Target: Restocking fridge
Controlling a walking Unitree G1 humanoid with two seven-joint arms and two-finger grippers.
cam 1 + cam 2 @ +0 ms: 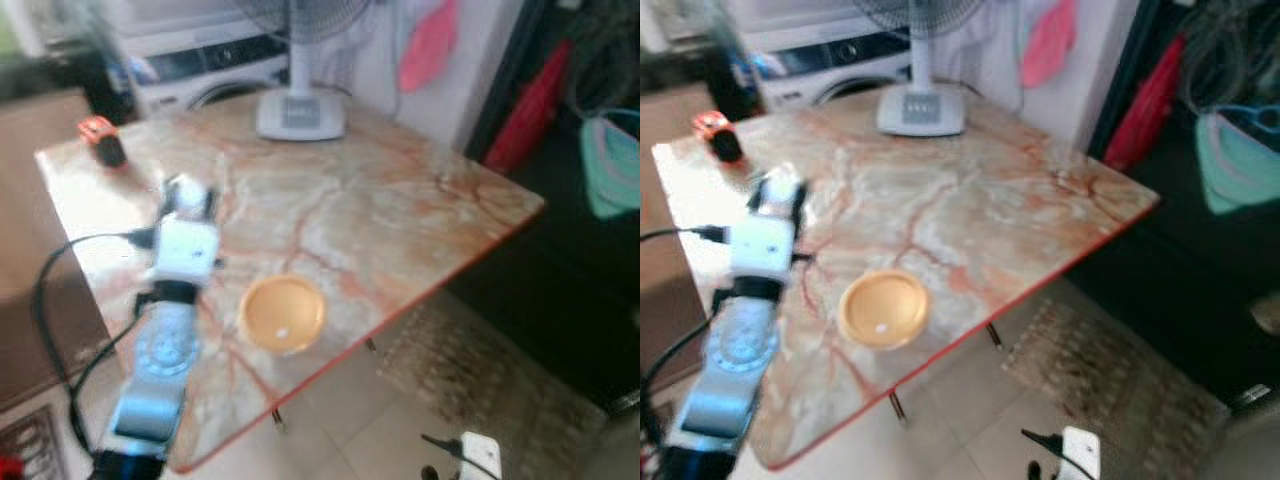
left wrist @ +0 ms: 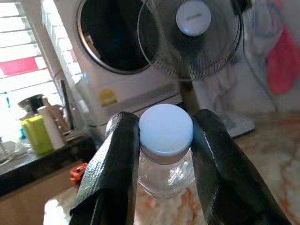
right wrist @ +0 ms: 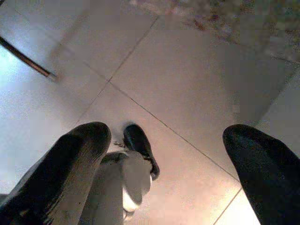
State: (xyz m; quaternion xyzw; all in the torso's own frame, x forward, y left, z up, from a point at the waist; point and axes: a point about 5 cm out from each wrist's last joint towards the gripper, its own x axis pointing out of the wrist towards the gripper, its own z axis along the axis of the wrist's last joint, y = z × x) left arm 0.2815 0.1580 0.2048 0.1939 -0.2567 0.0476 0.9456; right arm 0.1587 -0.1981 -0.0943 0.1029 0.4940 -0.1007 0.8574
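A clear plastic bottle (image 2: pixel 166 176) with a pale blue-white cap stands upright between the two black fingers of my left gripper (image 2: pixel 166 123), which is shut on its neck. In the eye views the left arm reaches over the marble table (image 1: pixel 400 210), and the left gripper (image 1: pixel 187 192) is at the table's left part, blurred. My right gripper (image 3: pixel 168 136) hangs open over the tiled floor with nothing between its fingers.
A yellow bowl (image 1: pixel 282 312) sits near the table's front edge. A fan's white base (image 1: pixel 300 115) stands at the back, with a washing machine (image 1: pixel 215 70) behind. A small orange-and-black object (image 1: pixel 100 138) lies at the far left corner. A rug (image 1: pixel 470 370) covers the floor on the right.
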